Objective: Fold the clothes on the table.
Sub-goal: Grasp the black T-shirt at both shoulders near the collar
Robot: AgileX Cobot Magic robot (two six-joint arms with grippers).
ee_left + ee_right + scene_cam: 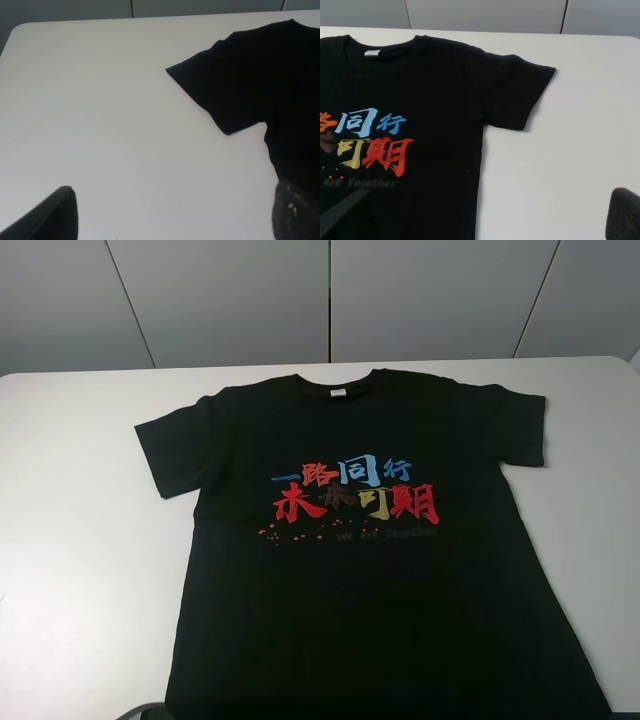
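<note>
Left claw (174, 192), matte black rounded fingers (50, 220), one flecked with white

The T-shirt (380, 620) was matt black cloth with flat coloured print (355, 495) on its chest. The table (80, 540) was smooth, white and faintly shiny. My left fingers (50, 220) looked dull black.
</note>
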